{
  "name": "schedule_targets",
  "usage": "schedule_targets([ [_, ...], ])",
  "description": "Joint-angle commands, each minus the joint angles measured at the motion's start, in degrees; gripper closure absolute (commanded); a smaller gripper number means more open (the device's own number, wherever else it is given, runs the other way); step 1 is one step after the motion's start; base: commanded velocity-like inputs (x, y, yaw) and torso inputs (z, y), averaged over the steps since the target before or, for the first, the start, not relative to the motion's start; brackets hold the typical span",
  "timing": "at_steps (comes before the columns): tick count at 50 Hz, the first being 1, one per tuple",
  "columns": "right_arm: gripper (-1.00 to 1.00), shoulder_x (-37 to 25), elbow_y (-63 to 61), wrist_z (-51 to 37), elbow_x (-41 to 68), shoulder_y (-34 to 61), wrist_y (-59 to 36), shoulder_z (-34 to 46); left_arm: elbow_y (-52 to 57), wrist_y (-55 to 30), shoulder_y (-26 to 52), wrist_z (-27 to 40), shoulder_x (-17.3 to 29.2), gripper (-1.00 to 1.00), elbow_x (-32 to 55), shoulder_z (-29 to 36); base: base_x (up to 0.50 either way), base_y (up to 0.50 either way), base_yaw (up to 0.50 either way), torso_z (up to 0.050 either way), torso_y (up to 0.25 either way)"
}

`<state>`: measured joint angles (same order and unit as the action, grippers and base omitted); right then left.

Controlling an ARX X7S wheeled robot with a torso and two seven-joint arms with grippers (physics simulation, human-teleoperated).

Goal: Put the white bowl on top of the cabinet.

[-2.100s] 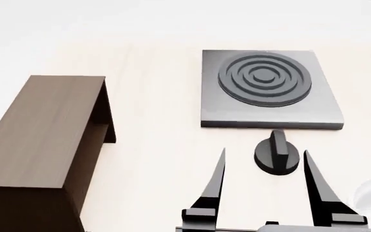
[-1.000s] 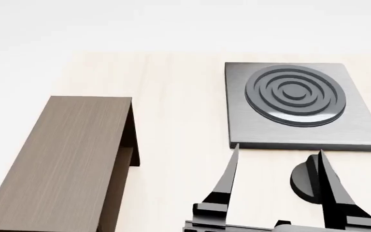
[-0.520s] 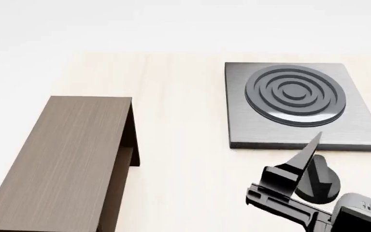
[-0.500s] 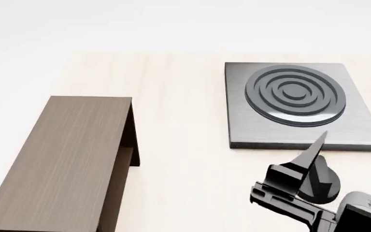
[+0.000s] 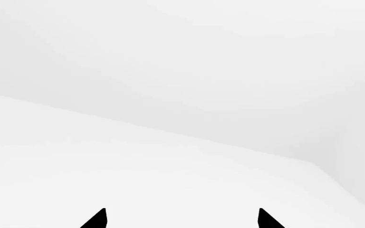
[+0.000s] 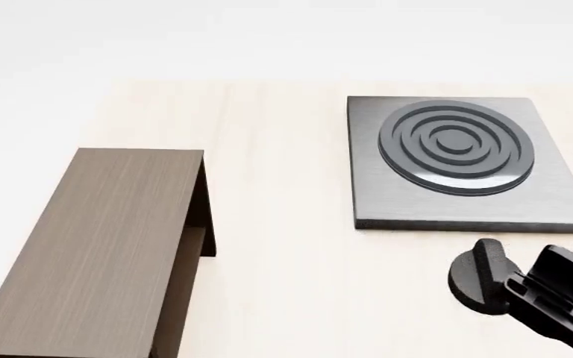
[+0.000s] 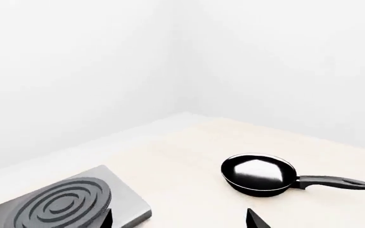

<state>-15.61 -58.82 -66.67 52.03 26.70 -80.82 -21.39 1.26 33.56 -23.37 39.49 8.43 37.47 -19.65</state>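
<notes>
My right tool (image 7: 177, 219) open, tips apart, empty; stove (image 7: 62, 205) just beside, pan (image 7: 259, 174) ahead. Left tool (image 5: 181, 219) open. Cabinet (image 6: 98, 246) well apart across bare surface (image 6: 277, 246). Bowl unseen.

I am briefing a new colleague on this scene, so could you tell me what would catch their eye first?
In the head view, the grey stove plate with its dark rings stands out at the table's far right, a black knob just in front of it. The long brown cabinet fills the near left. In the right wrist view, a black frying pan sits alone on the pale table.
</notes>
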Motion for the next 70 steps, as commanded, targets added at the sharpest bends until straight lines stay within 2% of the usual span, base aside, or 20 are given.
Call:
schedule_targets([
  [1,-1.00,-1.0,1.2,-6.8,14.0,2.3,-5.3,-9.7,-0.1,0.2,-0.1,0.2,0.1,-1.00,0.1,0.2,0.00,0.00,0.00,0.000,0.000],
  [3,-1.00,-1.3,0.8,-8.1,16.3,2.4,-5.9,-11.4,-0.1,0.3,-0.1,0.2,0.1,-1.00,0.1,0.2,0.00,0.00,0.00,0.000,0.000],
  [10,-1.00,-5.7,1.8,-22.8,36.3,3.0,-6.1,-18.1,-0.4,0.5,-0.1,0.1,0.2,-1.00,0.3,0.3,0.00,0.00,0.00,0.000,0.000],
  [15,-1.00,-7.9,1.3,-23.3,38.6,0.2,-3.7,-21.2,-0.5,0.6,-0.1,0.1,0.2,-1.00,0.3,0.3,0.00,0.00,0.00,0.000,0.000],
  [31,-1.00,-18.5,0.0,-23.3,41.2,-20.3,17.0,-27.9,-0.8,0.8,0.0,0.3,0.4,-1.00,0.4,0.7,0.00,0.00,0.00,0.000,0.000],
  [45,-1.00,-20.3,0.1,-22.9,42.6,-29.2,23.7,-34.3,-1.7,1.0,0.5,0.1,0.6,-1.00,0.6,0.9,0.00,0.00,0.00,0.000,0.000],
  [57,-1.00,-23.0,3.3,-23.1,43.3,-30.4,24.5,-28.1,-1.2,1.1,-0.1,0.5,0.6,-1.00,0.7,1.0,0.00,0.00,0.00,0.000,0.000],
  [64,-1.00,-28.8,3.9,-22.8,47.1,-31.2,26.0,-21.4,-1.3,1.3,-0.1,0.5,0.7,-1.00,0.7,1.0,0.00,0.00,0.00,0.000,0.000],
  [70,-1.00,-29.7,3.9,-22.8,47.5,-31.9,27.6,-20.6,-1.1,1.4,-0.3,0.6,0.8,-1.00,0.8,1.1,0.00,0.00,0.00,0.000,0.000],
])
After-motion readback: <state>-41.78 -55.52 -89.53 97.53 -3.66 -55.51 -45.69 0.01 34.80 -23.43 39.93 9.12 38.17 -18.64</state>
